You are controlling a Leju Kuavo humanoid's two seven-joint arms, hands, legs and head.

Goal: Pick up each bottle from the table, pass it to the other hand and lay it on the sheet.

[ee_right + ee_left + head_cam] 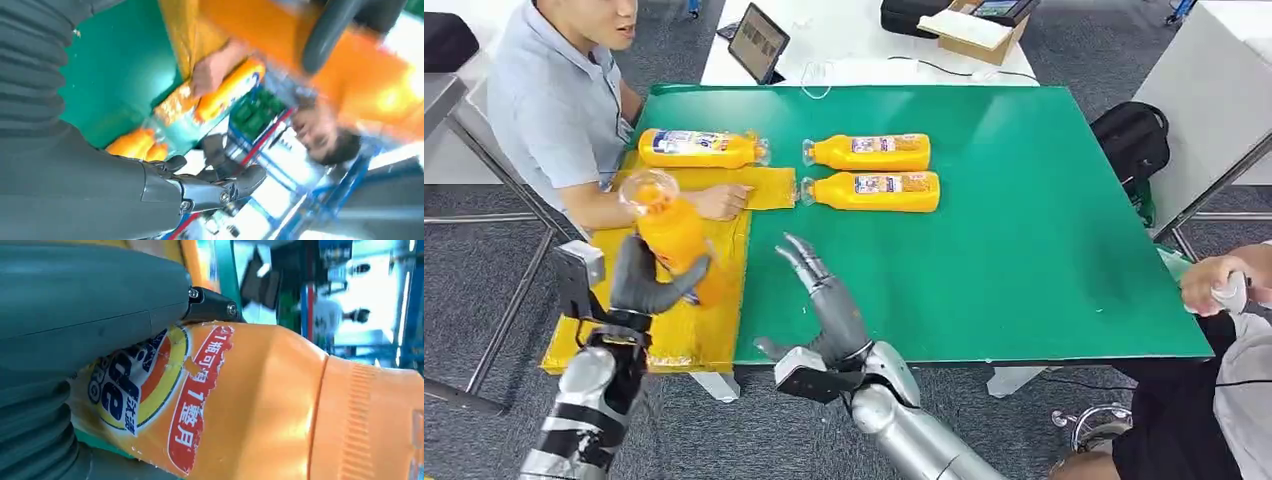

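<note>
Your left hand (649,285) grips 1 orange bottle (672,232), fingers wrapped around its lower body; the bottle is tilted, clear cap end pointing up and away from you, held above the yellow sheet (679,335). In the left wrist view the thumb (90,305) presses across the label of that bottle (260,405).

Your right hand (824,300) holds nothing. Fingers are straight and slightly apart, pointing forward and slightly left, toward the far end of the sheet, over the green table (1044,240) near the sheet's edge. In the right wrist view the fingers (220,187) show extended; the rest there is blurred.

1 bottle on the sheet (699,148) lies on its side at the far end, cap toward the table's middle. 2 more lie on the green surface, side by side and parallel, caps toward the sheet: the far bottle (869,152) and the near bottle (874,191).

A person in a grey shirt (554,100) sits at the sheet's far left, with 1 hand (721,202) resting on the sheet. Another person's hand (1214,282) shows at the right table edge.
</note>
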